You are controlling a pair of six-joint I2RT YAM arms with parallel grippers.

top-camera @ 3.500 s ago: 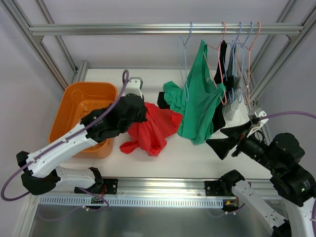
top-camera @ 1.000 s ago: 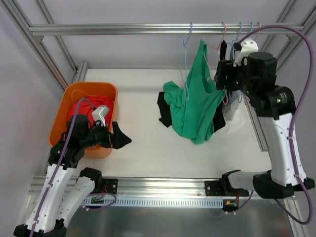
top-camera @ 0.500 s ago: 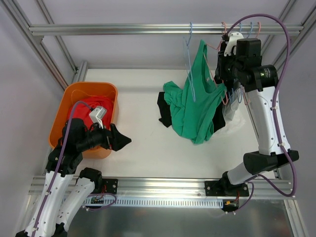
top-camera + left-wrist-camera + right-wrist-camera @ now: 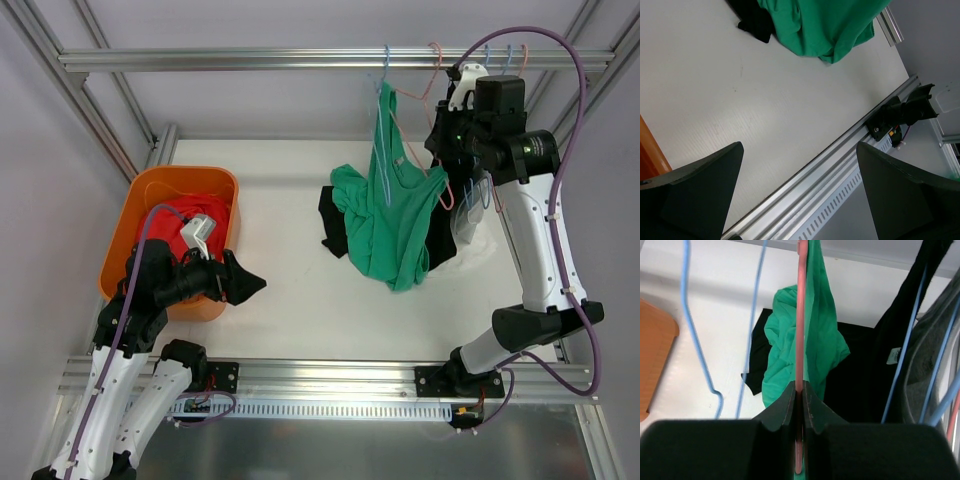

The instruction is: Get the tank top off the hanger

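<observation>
The right gripper (image 4: 799,390) is clamped shut on the pink hanger (image 4: 800,315), and the green tank top (image 4: 395,215) hangs from it at 1 o'clock over the table (image 4: 290,300) — the step looks like freeing the hanger. The next move likely calls for drawing it toward 9 o'clock, where the table lies open, clear of the blue hanger (image 4: 688,310) just beside it and the black garments (image 4: 892,320) at 3 o'clock. The left gripper (image 4: 797,150) gapes wide, empty, by the orange bin (image 4: 140,200).

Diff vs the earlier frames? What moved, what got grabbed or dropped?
Left hand dropped the red garment into the orange bin and pulled back, open. Right hand moved to the rail, shut on the pink hanger, swinging the green tank top left. Clothes pile unchanged.
</observation>
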